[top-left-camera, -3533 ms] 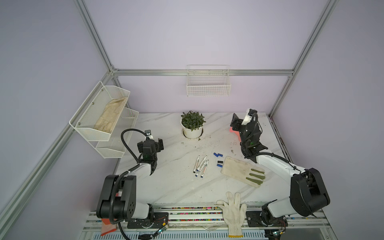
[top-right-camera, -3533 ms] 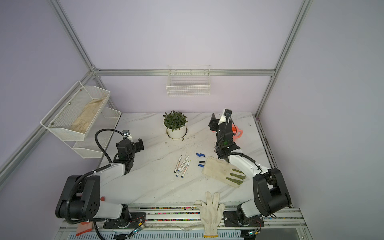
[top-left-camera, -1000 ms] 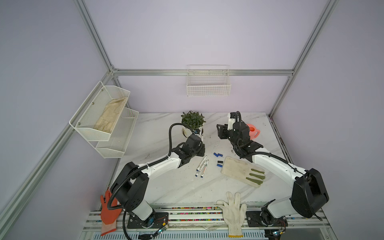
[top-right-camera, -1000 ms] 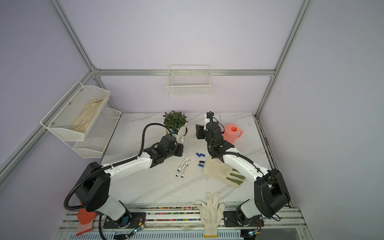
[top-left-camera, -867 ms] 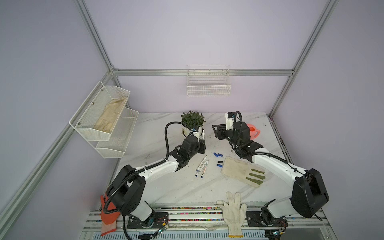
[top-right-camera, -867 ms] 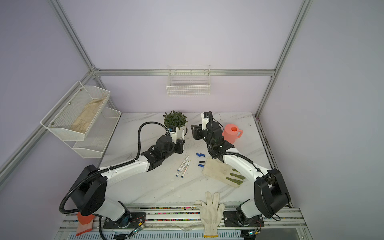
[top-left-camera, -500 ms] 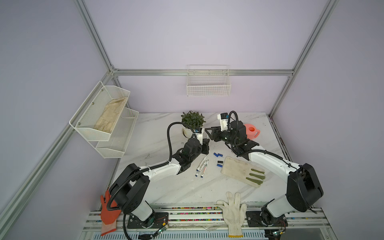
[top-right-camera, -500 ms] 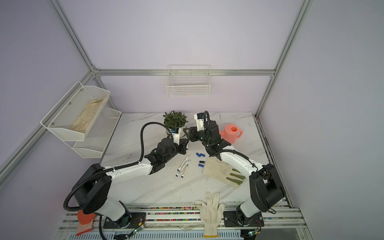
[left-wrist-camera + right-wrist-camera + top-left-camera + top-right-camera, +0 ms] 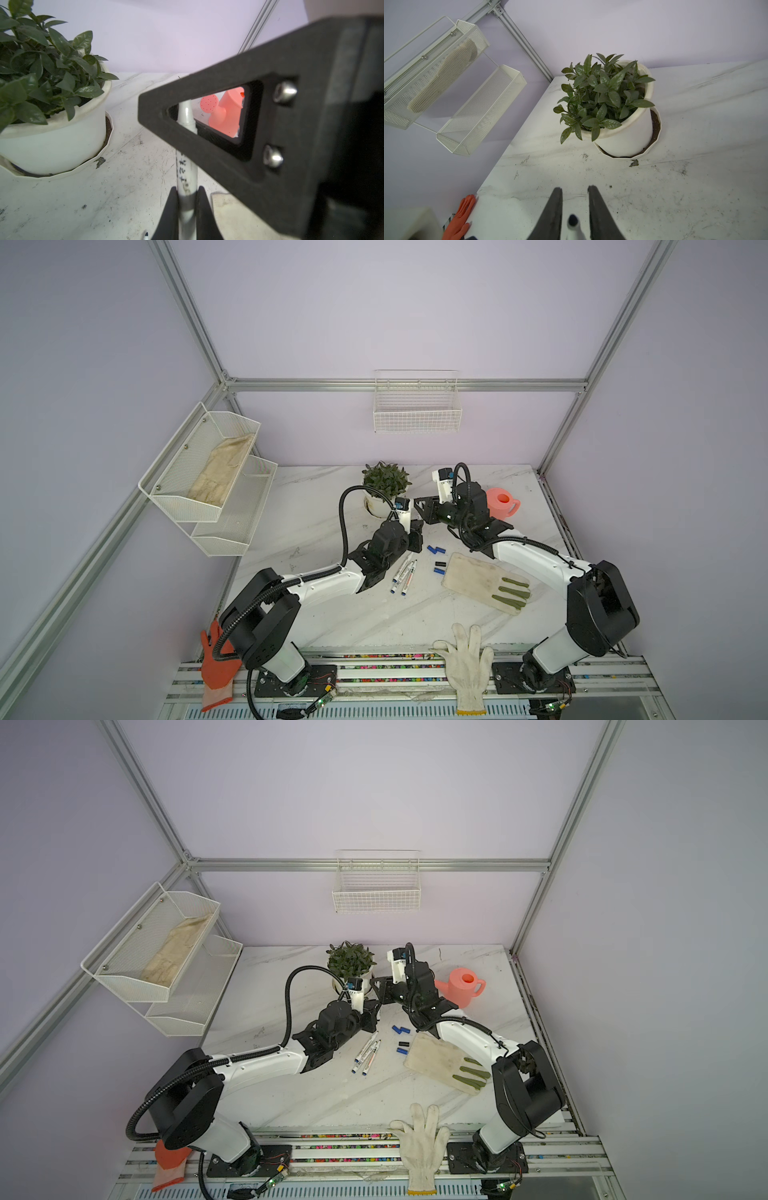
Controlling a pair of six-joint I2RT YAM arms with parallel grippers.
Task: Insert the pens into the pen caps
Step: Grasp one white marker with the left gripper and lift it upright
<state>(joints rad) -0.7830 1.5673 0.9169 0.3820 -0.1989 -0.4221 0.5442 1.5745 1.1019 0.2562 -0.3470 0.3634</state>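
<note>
My left gripper (image 9: 187, 188) is shut on a white pen (image 9: 186, 170) and holds it above the table, near the plant. The pen's dark tip (image 9: 572, 221) lies between the fingers of my right gripper (image 9: 574, 187), with a gap on each side. In both top views the two grippers (image 9: 417, 529) (image 9: 422, 510) meet tip to tip. Three more pens (image 9: 403, 572) (image 9: 368, 1052) lie side by side on the table. Two blue pen caps (image 9: 435, 549), a black one (image 9: 439, 563) and another blue one (image 9: 439, 571) lie just right of them.
A potted plant (image 9: 384, 489) stands right behind the grippers and a pink watering can (image 9: 500, 502) to their right. A work glove (image 9: 484, 583) lies beside the caps, a white glove (image 9: 467, 655) on the front edge, an orange glove (image 9: 216, 655) front left. A wire shelf (image 9: 208, 472) hangs left.
My left gripper has carried the pen up and right toward the plant. My right gripper has swung left to meet it, and its jaws have narrowed around the pen's tip.
</note>
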